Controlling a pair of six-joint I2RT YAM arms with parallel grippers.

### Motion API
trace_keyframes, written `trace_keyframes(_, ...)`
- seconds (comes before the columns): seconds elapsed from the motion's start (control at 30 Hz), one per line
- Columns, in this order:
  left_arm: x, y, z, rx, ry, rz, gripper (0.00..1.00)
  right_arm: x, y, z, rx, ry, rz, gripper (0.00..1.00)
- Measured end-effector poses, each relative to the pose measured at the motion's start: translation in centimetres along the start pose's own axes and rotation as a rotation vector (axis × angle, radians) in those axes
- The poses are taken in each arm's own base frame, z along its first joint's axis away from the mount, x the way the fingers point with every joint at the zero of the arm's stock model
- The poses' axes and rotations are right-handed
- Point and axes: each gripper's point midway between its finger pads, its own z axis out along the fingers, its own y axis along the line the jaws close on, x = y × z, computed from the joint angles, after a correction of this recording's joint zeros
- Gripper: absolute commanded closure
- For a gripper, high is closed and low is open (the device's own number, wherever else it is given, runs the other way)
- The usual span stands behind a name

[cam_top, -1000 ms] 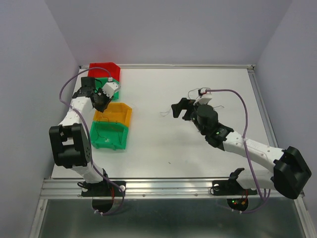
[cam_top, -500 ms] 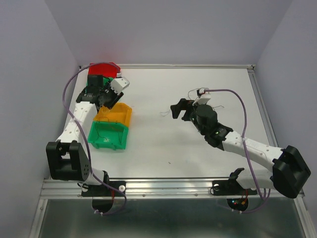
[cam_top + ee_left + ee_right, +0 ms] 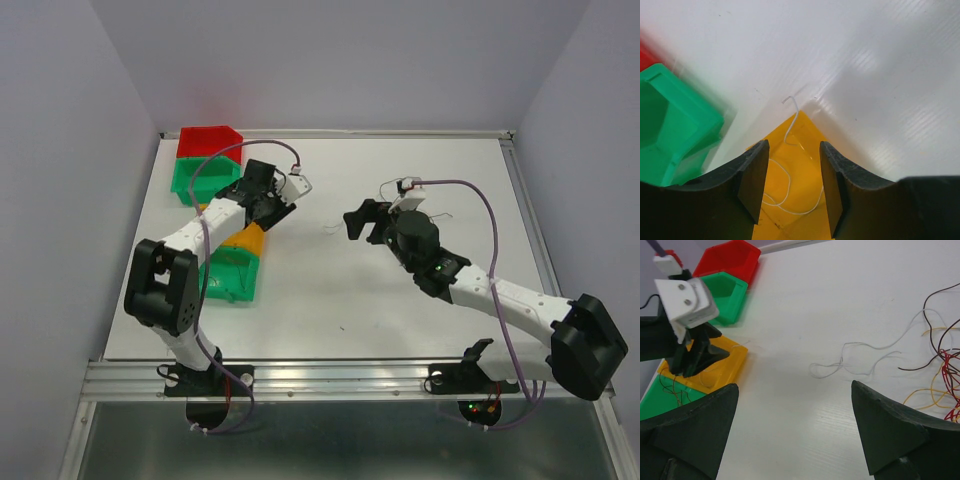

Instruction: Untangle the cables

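Your left gripper [image 3: 792, 146] hangs with jaws parted on nothing, over a corner of the yellow bin [image 3: 801, 176], where a whitish cable [image 3: 789, 131] lies looped, one end poking past the rim (a green bin [image 3: 675, 125] sits close beside). Your right gripper [image 3: 795, 386] gapes wide and empty. Ahead of it a pale strand [image 3: 855, 357] crosses the bare white table [image 3: 840, 290], the red, orange and yellow tangle [image 3: 942, 380] lies to its right, and grey walls [image 3: 350, 60] close the far side.

The left tool [image 3: 272, 210] has been swung rightward, away from the red bin [image 3: 208, 140] and the green bin [image 3: 200, 178] beside it, which are now uncovered. It is now held over the far corner of the yellow bin [image 3: 250, 240], and its jaws have been parted.
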Motion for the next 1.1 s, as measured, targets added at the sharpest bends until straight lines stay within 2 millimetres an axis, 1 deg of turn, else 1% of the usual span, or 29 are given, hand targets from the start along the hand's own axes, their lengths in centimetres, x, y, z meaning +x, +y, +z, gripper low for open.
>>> trace_keyframes(0.1,0.8,-0.9,2.5,-0.001,0.065,0.014,0.44,-0.3,0.1,-0.1,-0.003,-0.006,0.000,0.01)
trace_keyframes(0.23,1.7,-1.4,4.5,-0.018,0.126,0.021,0.46,-0.9,0.3,-0.4,-0.012,-0.022,0.007,0.01)
trace_keyframes(0.3,2.0,-1.1,5.0,-0.041,0.144,0.017,0.53,-1.2,0.4,-0.6,-0.016,-0.030,0.010,0.02)
trace_keyframes(0.33,2.1,-0.9,5.2,-0.052,0.152,0.013,0.61,-1.4,0.5,-0.7,-0.018,-0.033,0.011,0.02)
trace_keyframes(0.4,2.1,-0.5,5.5,-0.072,0.153,0.003,0.65,-1.5,0.5,-0.7,-0.020,-0.036,0.013,0.01)
trace_keyframes(0.43,2.0,-0.3,5.6,-0.082,0.154,0.000,0.70,-1.6,0.5,-0.7,-0.021,-0.038,0.014,0.01)
trace_keyframes(0.47,2.0,-0.1,5.7,-0.090,0.153,-0.005,0.83,-1.6,0.6,-0.7,-0.021,-0.039,0.014,0.02)
trace_keyframes(0.53,1.9,0.1,5.7,-0.104,0.151,-0.010,0.93,-1.6,0.6,-0.7,-0.022,-0.040,0.014,0.02)
trace_keyframes(0.6,1.8,0.4,5.8,-0.116,0.149,-0.015,1.00,-1.6,0.6,-0.7,-0.022,-0.040,0.014,0.01)
trace_keyframes(0.77,1.5,0.5,5.9,-0.122,0.136,-0.022,1.00,-1.6,0.6,-0.7,-0.022,-0.040,0.014,0.01)
trace_keyframes(0.83,1.2,0.3,5.6,-0.111,0.109,-0.032,1.00,-1.6,0.6,-0.7,-0.022,-0.040,0.014,0.01)
trace_keyframes(0.93,0.9,-0.2,4.2,-0.090,0.058,-0.054,1.00,-1.6,0.6,-0.7,-0.022,-0.040,0.014,0.02)
trace_keyframes(1.03,0.2,-0.2,1.8,-0.086,-0.022,-0.081,1.00,-1.6,0.6,-0.7,-0.022,-0.040,0.014,0.01)
trace_keyframes(1.1,-0.3,0.7,-0.1,-0.108,-0.081,-0.105,1.00,-1.6,0.6,-0.7,-0.022,-0.040,0.014,0.01)
